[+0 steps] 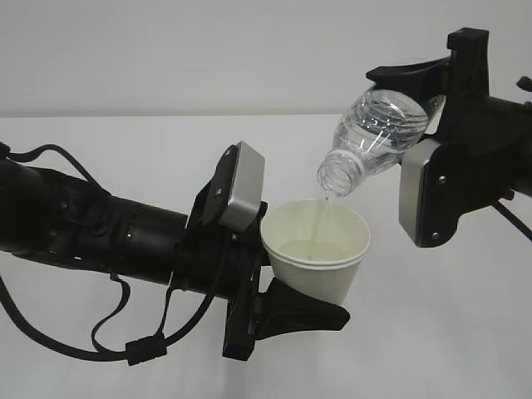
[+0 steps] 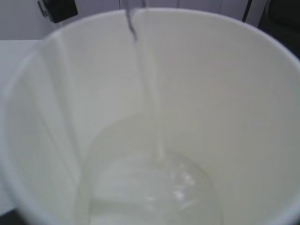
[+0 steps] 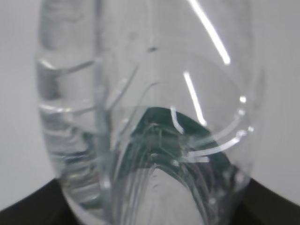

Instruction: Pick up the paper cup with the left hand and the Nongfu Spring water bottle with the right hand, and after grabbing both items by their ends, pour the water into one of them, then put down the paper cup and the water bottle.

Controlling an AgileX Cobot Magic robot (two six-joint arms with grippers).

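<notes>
Pour in progress; left end effector (image 1: pixel 278 287) is clamped around the lower body of the paper cup (image 1: pixel 316 249), holding it upright and off the surface (image 1: pixel 432 332), mouth open to the top so it can catch the stream; grip sits low on the cup, probably to keep the fingers clear of the rim and the falling water; right end effector (image 1: pixel 424 104) is clamped on the base end of the Nongfu Spring water bottle (image 1: pixel 374 133), bottle tipped neck-down toward the left, capless mouth just above the far side of the cup rim and not touching it; holding by the base leaves the neck free to hang over the cup; a thin stream of water (image 1: pixel 328 204) runs from the mouth into the cup.

Left wrist view looks straight into the cup (image 2: pixel 225 93); stream (image 2: pixel 150 93) lands near the centre of the bottom, shallow pool there, cup looks far from full; right wrist view is filled by the clear ribbed bottle (image 3: pixel 150 117), green label showing through the plastic, dark finger edges at the lower corners.

Judgement: pour step under way, set-down of both items not yet done; risk is splash or stream drifting past the rim if the tilt changes.

Surface is plain white, matte; wall behind is pale grey-white, bare; loose black cables (image 1: pixel 125 332) hang under the left arm.
</notes>
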